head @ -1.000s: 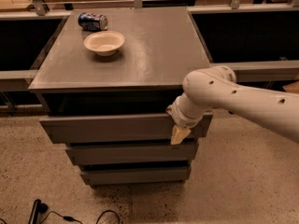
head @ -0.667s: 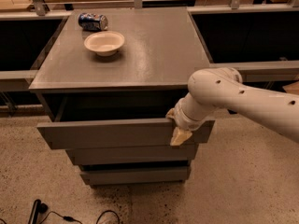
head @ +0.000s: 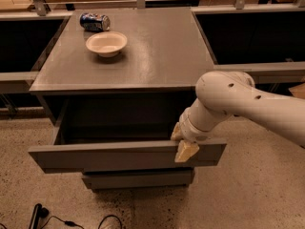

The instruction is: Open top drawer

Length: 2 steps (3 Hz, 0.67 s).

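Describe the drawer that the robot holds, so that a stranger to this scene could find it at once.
Find the grey cabinet with a bowl and a can on top. Just under that top is the top drawer, its front panel clamped near the right end by the gripper. Unlike the shut drawer below, it stands pulled out, interior showing.

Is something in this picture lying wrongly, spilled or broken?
Only the can: it lies on its side at the back left of the cabinet top, behind the bowl, with no spill visible. The drawer is pulled out, but the tool grips its front near the right end, so that looks intended.
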Tool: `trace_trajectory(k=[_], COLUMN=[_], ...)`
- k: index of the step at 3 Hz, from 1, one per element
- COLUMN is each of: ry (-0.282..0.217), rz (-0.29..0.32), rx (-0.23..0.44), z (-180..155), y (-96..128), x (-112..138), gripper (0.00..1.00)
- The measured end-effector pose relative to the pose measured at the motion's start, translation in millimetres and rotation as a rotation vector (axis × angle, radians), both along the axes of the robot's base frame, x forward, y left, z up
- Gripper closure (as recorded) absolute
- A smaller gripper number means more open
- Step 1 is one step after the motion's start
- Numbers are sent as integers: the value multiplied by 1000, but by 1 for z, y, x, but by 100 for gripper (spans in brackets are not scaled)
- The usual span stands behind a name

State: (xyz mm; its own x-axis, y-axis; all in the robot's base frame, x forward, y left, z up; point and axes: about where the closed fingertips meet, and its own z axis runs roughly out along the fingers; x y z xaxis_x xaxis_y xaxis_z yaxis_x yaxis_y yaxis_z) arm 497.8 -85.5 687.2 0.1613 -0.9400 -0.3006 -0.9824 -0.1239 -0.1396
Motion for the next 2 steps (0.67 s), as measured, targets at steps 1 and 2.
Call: trace_trajectory(k=[1, 2], ry=[36, 18], rz=[-21, -29], rx=[-8, -26], z=[5, 25], y=[0, 2], x=[-20, -25], gripper=[46, 44])
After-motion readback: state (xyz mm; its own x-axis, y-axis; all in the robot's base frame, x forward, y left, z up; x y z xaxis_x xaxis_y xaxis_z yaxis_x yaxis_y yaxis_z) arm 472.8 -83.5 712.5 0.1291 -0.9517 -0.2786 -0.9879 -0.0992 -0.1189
